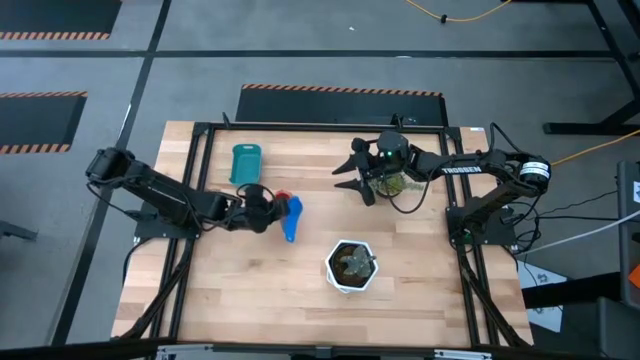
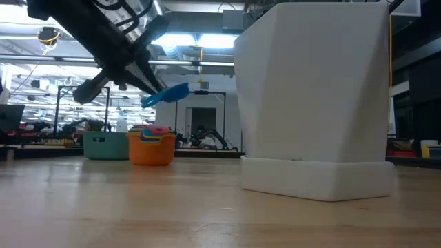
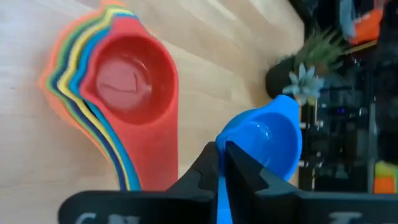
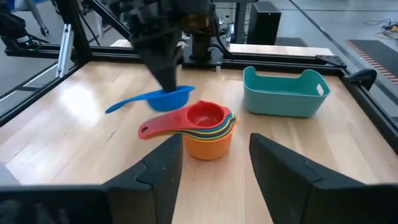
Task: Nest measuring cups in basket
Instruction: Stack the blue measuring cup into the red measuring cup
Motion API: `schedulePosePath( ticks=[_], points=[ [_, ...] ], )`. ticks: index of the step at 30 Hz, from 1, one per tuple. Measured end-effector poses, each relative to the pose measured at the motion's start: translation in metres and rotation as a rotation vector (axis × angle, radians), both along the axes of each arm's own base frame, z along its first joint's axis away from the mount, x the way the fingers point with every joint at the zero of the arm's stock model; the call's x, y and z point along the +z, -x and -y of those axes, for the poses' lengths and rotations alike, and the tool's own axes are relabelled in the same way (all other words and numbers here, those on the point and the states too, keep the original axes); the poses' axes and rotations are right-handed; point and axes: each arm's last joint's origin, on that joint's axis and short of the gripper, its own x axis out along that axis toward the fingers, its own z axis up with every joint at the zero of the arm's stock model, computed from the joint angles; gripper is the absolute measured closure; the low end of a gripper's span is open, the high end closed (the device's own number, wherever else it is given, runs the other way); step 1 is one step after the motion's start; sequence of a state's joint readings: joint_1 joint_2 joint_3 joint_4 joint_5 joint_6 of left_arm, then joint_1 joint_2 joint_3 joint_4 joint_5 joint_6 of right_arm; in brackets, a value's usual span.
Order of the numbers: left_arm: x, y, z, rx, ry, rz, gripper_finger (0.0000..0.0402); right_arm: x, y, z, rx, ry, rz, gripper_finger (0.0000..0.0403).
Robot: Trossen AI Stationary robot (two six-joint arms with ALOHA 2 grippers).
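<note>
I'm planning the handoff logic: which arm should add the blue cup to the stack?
Left. The left gripper already holds the blue cup by the rim of its bowl just above the nested stack. The right gripper hangs open, away from it.

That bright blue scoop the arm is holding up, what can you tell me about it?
The blue cup is a small, glossy, plastic-looking measuring scoop with a round bowl and a long flat handle. The left gripper has its jaws shut on the bowl's rim and holds the cup clear of the table, roughly level, bowl opening up. It hangs just beside the nested stack of cups, which has the red one on top, without touching it. The teal basket sits farther off.
</note>
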State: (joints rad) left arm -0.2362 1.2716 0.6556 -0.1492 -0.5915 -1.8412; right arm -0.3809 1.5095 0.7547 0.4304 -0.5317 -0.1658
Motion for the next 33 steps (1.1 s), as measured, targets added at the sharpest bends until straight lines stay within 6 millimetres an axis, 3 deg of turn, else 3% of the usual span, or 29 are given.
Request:
schedulePosePath(
  ticks=[8,26,33],
  points=[
    [-0.005,0.019,-0.016,0.140,0.077,-0.125,0.0398,-0.001,0.000,0.000,0.000,-0.003,-0.007,0.0212],
    [-0.010,0.017,-0.036,0.140,0.234,-0.182,0.0381,-0.001,0.000,0.000,0.001,-0.003,-0.009,0.0212],
    [-0.010,0.017,-0.036,0.143,0.228,-0.184,0.0345,-0.001,0.000,0.000,0.002,-0.003,-0.009,0.0212]
  ],
)
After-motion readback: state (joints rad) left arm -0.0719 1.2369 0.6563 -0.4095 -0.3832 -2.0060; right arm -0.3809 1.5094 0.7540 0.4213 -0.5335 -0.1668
